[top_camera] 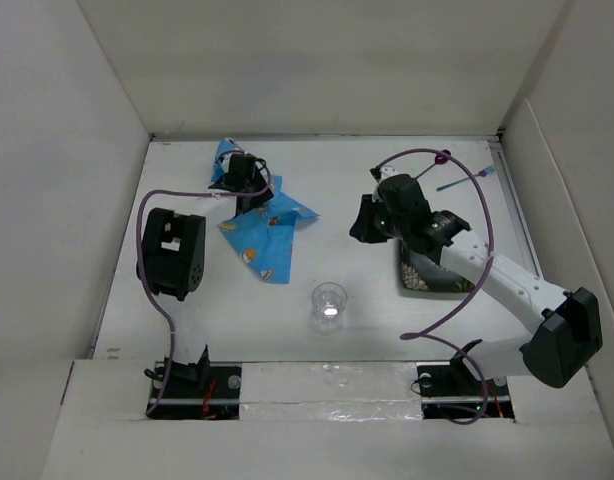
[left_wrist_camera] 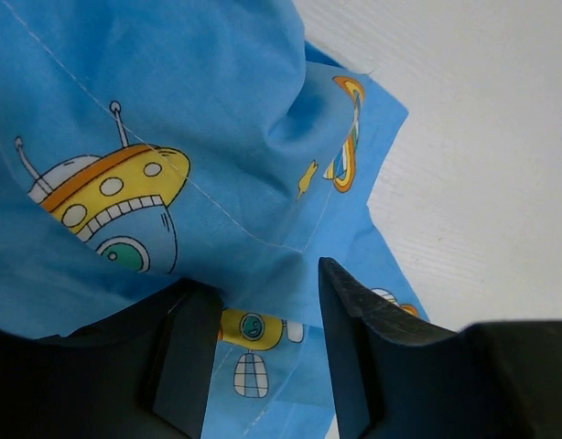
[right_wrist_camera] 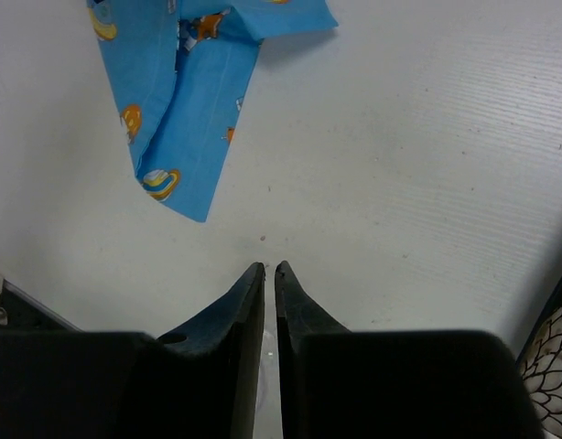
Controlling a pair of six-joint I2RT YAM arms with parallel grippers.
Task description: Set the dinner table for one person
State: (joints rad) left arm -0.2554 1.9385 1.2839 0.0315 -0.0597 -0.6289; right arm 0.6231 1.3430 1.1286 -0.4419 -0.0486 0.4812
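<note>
The dinner table [top_camera: 337, 180] is the white tabletop. A crumpled blue cloth [top_camera: 267, 235] with a space print lies at its back left. My left gripper [top_camera: 245, 185] is down on the cloth's far part. In the left wrist view the left gripper [left_wrist_camera: 263, 279] is open, with a raised fold of the cloth [left_wrist_camera: 217, 110] between and under its fingers. My right gripper [top_camera: 359, 228] hovers right of the cloth. In the right wrist view the right gripper [right_wrist_camera: 269, 267] is shut and empty above bare table, with the cloth [right_wrist_camera: 185, 101] ahead of it.
A clear glass [top_camera: 328, 305] stands at front centre. A dark patterned plate [top_camera: 432, 280] lies under the right arm, and its edge shows in the right wrist view [right_wrist_camera: 551, 366]. Purple and blue utensils [top_camera: 467, 180] lie at the back right. White walls border the table.
</note>
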